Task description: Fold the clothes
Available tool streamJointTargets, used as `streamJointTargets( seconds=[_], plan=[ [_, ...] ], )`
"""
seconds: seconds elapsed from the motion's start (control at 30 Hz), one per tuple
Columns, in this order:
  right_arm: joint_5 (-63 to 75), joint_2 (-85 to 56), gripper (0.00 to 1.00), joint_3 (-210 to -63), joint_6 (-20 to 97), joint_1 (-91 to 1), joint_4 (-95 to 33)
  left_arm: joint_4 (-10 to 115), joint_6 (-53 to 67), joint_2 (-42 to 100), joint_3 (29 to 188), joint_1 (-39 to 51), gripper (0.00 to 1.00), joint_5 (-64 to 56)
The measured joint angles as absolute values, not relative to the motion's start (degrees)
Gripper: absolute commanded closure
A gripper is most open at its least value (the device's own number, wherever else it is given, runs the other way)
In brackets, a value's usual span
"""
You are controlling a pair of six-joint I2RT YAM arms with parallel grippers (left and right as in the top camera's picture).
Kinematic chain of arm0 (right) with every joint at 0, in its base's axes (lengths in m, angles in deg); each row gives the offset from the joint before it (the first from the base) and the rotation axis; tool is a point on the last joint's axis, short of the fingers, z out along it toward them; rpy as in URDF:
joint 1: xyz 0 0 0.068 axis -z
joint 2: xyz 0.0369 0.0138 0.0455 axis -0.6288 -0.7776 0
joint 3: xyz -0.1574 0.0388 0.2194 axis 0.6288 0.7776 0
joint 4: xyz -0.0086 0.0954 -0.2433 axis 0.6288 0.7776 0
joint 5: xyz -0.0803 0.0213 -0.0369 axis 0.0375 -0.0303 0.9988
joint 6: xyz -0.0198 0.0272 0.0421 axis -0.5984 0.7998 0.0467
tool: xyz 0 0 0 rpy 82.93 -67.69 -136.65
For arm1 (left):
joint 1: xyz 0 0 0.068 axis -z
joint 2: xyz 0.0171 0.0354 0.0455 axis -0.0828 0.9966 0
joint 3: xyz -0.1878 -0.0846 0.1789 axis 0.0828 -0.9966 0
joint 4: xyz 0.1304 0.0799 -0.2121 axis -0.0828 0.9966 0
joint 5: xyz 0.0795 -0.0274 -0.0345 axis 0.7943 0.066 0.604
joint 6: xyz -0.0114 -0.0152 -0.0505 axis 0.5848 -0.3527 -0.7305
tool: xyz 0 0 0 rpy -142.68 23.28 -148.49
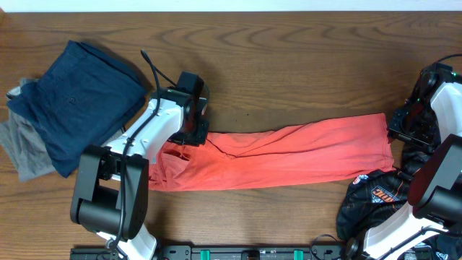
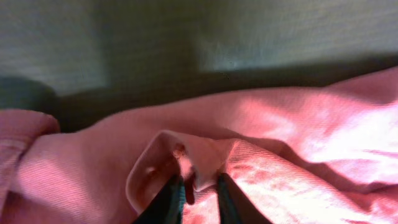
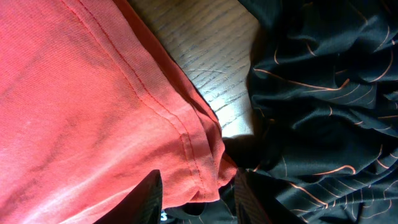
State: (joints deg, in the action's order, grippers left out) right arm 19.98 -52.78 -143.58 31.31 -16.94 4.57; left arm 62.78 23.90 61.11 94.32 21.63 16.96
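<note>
Left hand (image 2: 199, 185) nips a fold of the long red cotton garment (image 1: 289, 155) on the brown wooden table (image 1: 289, 65), while right hand (image 3: 198, 190), tips in view, gapes astride its hem.

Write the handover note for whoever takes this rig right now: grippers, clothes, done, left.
Left gripper: jaws closing on a pinch of the red garment near its left end.
Right gripper: jaws straddle its right hem corner; grip unclear.
The red garment lies as a long strip across the table.
Navy garment sits folded at upper left on a grey garment; black patterned garment is crumpled at lower right.
Done: navy looks folded. Left: finish the red fold, then the black one.
</note>
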Motion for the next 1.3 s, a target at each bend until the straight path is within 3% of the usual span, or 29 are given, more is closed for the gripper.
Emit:
streamJointTargets(
  seconds=[0.1,0.47,0.77,0.9,1.0,1.03,1.3],
  plan=[
    [20.0,-52.8,0.63,-143.6,31.3,-17.0,4.6,62.9,23.8,61.1,93.3,21.6,0.94,16.4],
    [20.0,-52.8,0.64,-143.6,31.3,-16.9,4.6,62.4,24.6,59.7,93.1,22.5,0.94,1.8],
    [20.0,-52.8,0.64,-143.6,31.3,-16.9,4.6,62.0,28.3,55.3,93.3,30.9,0.94,-6.3],
    [20.0,-52.8,0.63,-143.6,31.3,-16.9,4.6,63.0,28.2,55.3,93.3,32.5,0.91,-0.8],
    [20.0,-52.8,0.63,-143.6,31.3,-17.0,4.6,64.0,27.9,55.3,93.3,31.9,0.83,7.2],
    [20.0,-52.8,0.63,-143.6,31.3,-16.9,4.6,64.2,27.8,55.3,93.3,31.6,0.72,9.4],
    [20.0,-52.8,0.64,-143.6,31.3,-17.0,4.6,62.3,27.2,55.4,92.9,28.2,0.70,17.4]
  ],
)
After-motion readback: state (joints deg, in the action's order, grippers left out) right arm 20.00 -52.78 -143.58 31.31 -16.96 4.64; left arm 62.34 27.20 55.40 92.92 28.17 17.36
